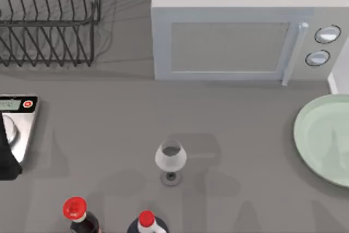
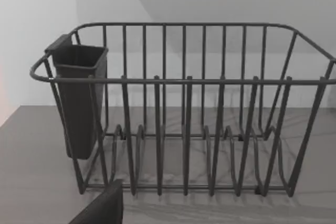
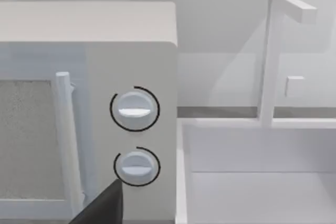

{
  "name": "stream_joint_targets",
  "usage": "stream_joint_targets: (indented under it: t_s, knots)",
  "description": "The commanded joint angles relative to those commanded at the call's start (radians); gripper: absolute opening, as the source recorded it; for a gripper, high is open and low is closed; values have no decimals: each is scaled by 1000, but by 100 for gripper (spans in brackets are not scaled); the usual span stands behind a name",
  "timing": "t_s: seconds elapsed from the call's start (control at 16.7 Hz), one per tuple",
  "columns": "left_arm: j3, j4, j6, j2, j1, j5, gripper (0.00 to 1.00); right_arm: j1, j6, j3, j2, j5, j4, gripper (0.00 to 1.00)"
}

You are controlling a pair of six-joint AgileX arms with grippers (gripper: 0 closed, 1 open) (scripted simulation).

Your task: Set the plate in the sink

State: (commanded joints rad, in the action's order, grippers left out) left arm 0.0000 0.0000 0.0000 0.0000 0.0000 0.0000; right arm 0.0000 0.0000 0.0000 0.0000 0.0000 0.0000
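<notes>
At 3 o'clock of the top view, plate (image 1: 322,137) lies flat on grey table (image 1: 109,135), ungrasped; white sink (image 1: 338,77) corner just beyond, microwave (image 1: 234,31) at 12.

Left wrist: dish rack (image 2: 184,108). Jaws state: cannot tell.

Right wrist: sink basin (image 3: 257,182) beside microwave. Best to pinch the rim, lift level, clear the sink wall.

Evenly, softly lit throughout, bright without glare. Faint, diffuse shadows on the grey table (image 1: 109,135): one under the wine glass (image 1: 170,159) stretching toward 2 o'clock, thin streaks beneath the dish rack (image 2: 184,108). Mild sheen on the plate (image 1: 327,137). Slightly soft overall, no visible edge distortion.
</notes>
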Motion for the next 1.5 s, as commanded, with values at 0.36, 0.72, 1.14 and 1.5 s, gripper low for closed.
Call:
stream_joint_targets:
  t_s: [0.36,0.72,1.14,1.5]
  knots:
    - [0,0,0,0,0,0,100,0,0,0,0,0,0,100]
    - [0,0,0,0,0,0,100,0,0,0,0,0,0,100]
    - [0,0,0,0,0,0,100,14,15,63,64,0,-50,100]
    - [0,0,0,0,0,0,100,90,95,395,472,0,-313,100]
